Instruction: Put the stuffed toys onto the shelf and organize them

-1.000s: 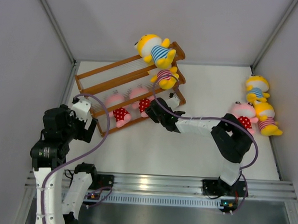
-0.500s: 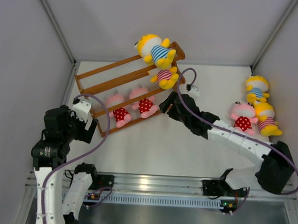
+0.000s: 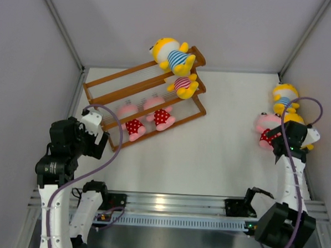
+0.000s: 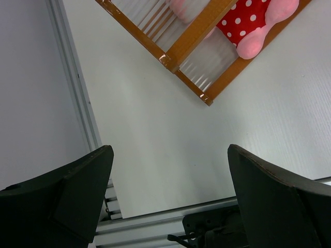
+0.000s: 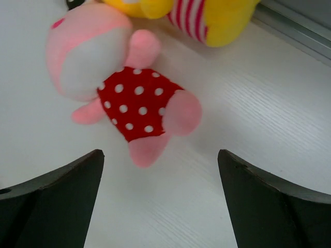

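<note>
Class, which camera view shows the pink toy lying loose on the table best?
Right wrist: the pink toy fills the frame, unobstructed. Top external shows it small, partly covered by the right gripper. Left wrist misses it.

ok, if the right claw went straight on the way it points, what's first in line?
Probably the pink toy in the red dotted outfit, on the table ahead of the open right claw; depth unclear.
</note>
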You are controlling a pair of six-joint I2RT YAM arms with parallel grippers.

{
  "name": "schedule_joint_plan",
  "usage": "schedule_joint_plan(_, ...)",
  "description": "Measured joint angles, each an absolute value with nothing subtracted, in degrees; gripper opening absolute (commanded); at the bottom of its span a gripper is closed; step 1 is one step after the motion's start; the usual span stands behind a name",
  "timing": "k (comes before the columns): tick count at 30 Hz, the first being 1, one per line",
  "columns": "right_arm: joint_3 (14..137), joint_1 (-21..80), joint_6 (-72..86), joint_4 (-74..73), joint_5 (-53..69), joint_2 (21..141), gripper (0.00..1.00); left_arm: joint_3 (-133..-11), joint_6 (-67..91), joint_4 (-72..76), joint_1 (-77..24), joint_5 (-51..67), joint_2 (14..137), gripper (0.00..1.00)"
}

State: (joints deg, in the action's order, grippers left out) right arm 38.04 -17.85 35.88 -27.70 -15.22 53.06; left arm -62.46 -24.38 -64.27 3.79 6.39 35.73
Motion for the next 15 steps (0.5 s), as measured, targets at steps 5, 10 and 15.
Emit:
schedule_joint_plan(5,35.3,-29.8,35.0,-21.2,-6.6,59.0,0.88,-61.1,-24.7,-64.2,3.8,6.4,35.1,0.98)
schedule_joint_plan(10,34.2,-31.5,35.1,-14.3,-0.8,67.5,0.83,-57.7,-25.0,-64.3,3.8,5.5,34.2,0.98)
schedule_joint_plan(15,33.3,-31.6,35.2,-6.3,4.1,71.5,0.72,-55.8,-25.3,-64.4,3.8,5.1,33.8,0.98)
